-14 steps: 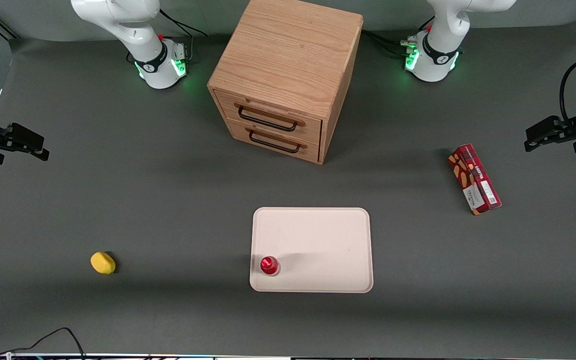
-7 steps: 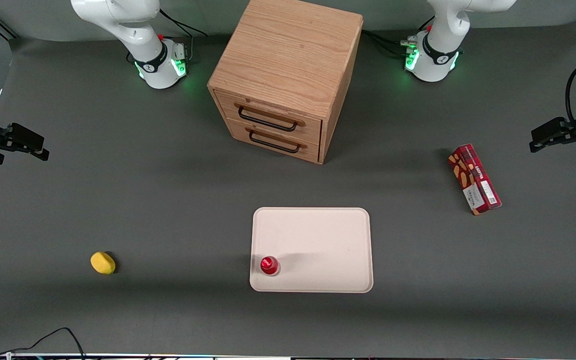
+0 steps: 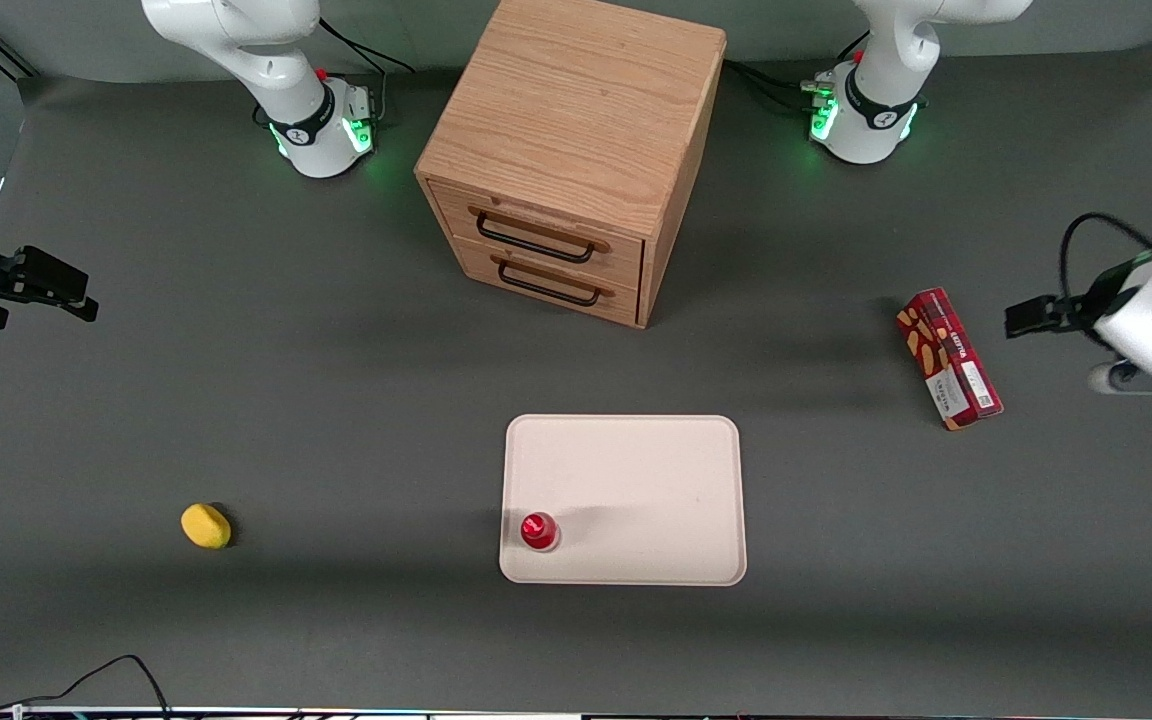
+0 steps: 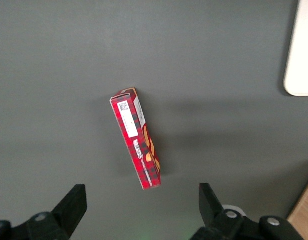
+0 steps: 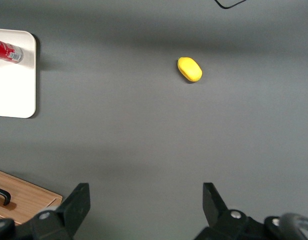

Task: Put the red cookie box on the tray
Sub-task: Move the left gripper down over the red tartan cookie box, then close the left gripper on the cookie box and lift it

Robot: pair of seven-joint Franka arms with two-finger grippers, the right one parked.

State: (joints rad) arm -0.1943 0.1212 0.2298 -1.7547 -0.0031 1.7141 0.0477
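My black jaws are hanging spread over the dark grey worktop [image 3: 336, 400], near the red cookie box [image 4: 136, 139]. The box is showing a red-and-dark plaid pattern, orange-tan cookie pictures, a white label patch and white lettering. The tray [image 3: 626, 470] is looking pale cream-pink, and the small cylinder [image 3: 539, 530] on it is showing red. The cabinet [image 3: 576, 110] is showing light wood grain with black handles. The small rounded lump [image 3: 206, 526] is glowing yellow.

A: Any legible print? Log it.

B: Red cookie box [image 3: 949, 358], right side of the front view: white lettering runs along its long face, too small to read. Its white label patch carries a small code square, unreadable.

A: Tray [image 3: 626, 460], drawers, red-capped cylinder [image 3: 539, 530]?

B: Nothing readable on any of them.
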